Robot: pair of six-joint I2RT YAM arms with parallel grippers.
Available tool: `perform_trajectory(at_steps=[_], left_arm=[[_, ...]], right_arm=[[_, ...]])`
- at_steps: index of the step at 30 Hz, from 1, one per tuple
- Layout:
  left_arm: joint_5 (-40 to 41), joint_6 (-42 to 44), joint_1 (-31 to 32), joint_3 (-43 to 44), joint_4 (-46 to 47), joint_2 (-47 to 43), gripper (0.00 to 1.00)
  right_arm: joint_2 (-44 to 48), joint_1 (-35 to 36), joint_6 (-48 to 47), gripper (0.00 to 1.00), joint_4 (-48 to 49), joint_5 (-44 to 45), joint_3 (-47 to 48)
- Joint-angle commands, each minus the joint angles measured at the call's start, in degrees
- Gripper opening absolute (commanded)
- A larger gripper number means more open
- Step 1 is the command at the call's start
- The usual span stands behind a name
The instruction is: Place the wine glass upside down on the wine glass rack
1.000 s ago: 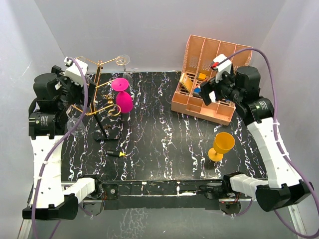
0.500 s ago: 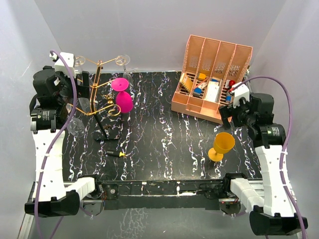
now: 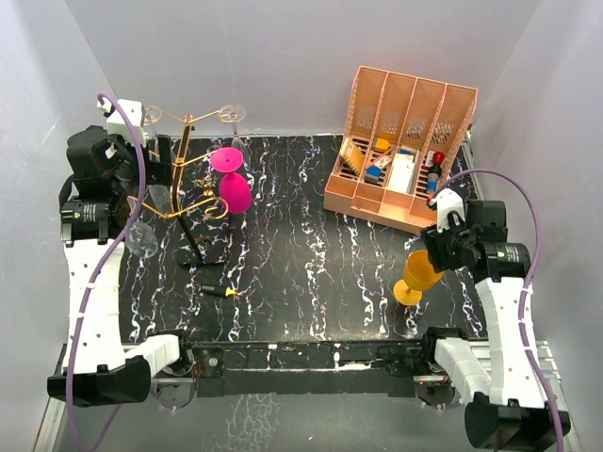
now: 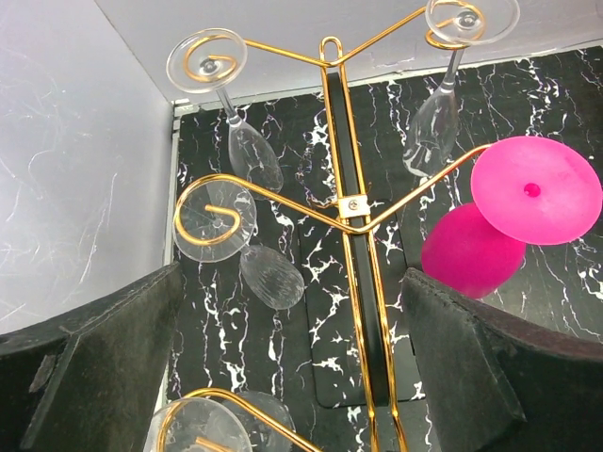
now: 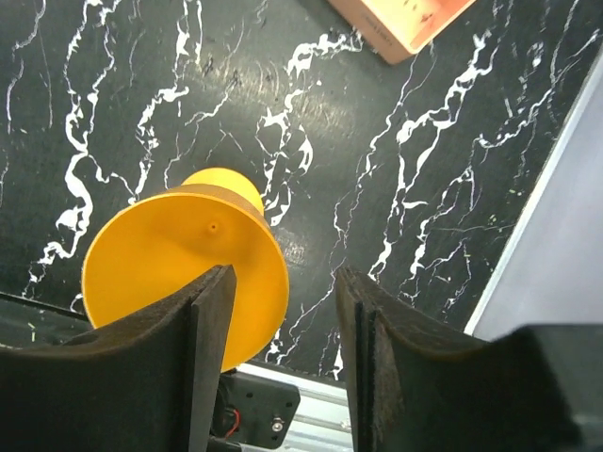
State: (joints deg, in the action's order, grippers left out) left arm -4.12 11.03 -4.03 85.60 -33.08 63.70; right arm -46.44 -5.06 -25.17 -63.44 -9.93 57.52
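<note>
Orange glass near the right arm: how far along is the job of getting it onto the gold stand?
Done: a pink glass and several clear ones hang upside down on the wine glass rack. In hand: the right arm hovers over the orange wine glass, its jaws apart and not yet around it. Left: grip it, carry it across, invert it and hang it.

Plain pale walls (image 3: 283, 56) on three sides; black white-veined marble tabletop (image 3: 311, 259).
</note>
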Motion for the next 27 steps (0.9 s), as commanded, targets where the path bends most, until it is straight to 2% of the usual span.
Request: perform_trajectory(at_steps=[1, 8, 14, 18, 24, 27], left_arm=[[-1.5, -0.3, -0.4, 1.0, -0.2, -0.9, 0.97], [-1.6, -0.1, -0.5, 1.3, -0.7, -0.7, 0.97], [-1.6, 0.2, -0.5, 1.0, -0.7, -0.9, 0.97], [-0.8, -0.1, -0.5, 1.8, -1.0, -1.0, 0.97], [-0.2, -0.7, -0.5, 4.0, -2.1, -0.7, 0.97], [-3.0, 0.1, -0.5, 7.8, -3.2, 0.6, 0.97]], right_arm=[[-2.4, -0.3, -0.3, 0.47, 0.2, 0.3, -0.5], [-4.4, -0.3, -0.8, 0.27, 1.3, 1.4, -2.0], [-6.3, -0.3, -1.4, 0.20, 2.4, -0.7, -1.9], [-7.7, -0.3, -2.0, 0.08, 1.7, -3.3, 2.1], [-11.4, -0.3, -4.3, 0.08, -1.3, -13.3, 13.4], [-14.2, -0.3, -5.5, 0.08, -2.4, -19.0, 18.6]])
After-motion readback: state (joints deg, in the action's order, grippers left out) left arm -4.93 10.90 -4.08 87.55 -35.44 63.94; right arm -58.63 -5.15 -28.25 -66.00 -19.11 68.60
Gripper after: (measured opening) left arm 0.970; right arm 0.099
